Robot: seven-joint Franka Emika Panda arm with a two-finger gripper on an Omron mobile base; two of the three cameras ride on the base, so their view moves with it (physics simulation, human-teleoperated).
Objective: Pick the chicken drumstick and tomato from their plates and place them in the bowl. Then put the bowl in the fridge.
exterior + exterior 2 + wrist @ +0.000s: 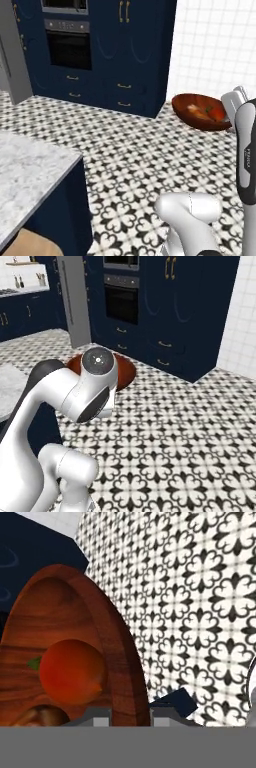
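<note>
Bowl (117, 657) rim clamped between gripper (131, 714) fingertips at hand view bottom, tomato (72, 671) and drumstick (40, 716) inside, lower left.

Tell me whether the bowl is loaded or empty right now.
Loaded. The bowl holds the tomato and the chicken drumstick; the gripper clamps its rim, carrying it above the floor.

**Colours and patterns in the kitchen**

The bowl (186, 111) is glossy reddish-brown with wood grain. Inside it, the tomato (71, 671) is bright red and the chicken drumstick (40, 716) golden-brown. The floor (135, 150) carries a black-and-white floral tile pattern. The cabinets (135, 55) are navy with brass handles; the tabletop (25, 175) is mottled grey-white marble.
</note>
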